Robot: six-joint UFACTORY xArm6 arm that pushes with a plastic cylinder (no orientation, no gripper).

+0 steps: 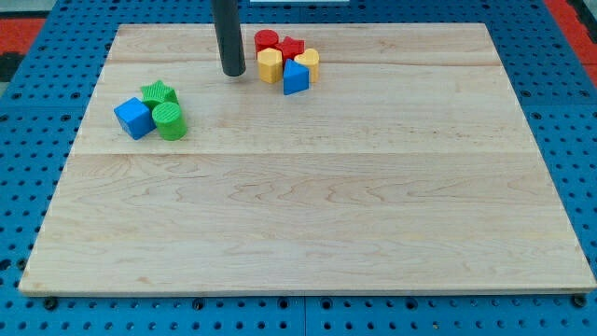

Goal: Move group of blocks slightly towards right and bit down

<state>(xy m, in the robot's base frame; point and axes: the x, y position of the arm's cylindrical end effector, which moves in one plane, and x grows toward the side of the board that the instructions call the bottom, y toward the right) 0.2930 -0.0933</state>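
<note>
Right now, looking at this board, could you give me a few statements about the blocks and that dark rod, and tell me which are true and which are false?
1. My tip sits just left of the upper cluster. True.
2. The blue cube touches my tip. False: it lies apart, in the left cluster.
3. The left cluster holds a green star and a green cylinder. True.
4. The blue triangular block lies at the wooden board's bottom edge. False: it is near the top, beside a yellow block.

Pale wooden board (308, 215) lying on blue perforated surface (37, 112). Red patches at the view's top corners (571, 13). Even, soft light.
</note>
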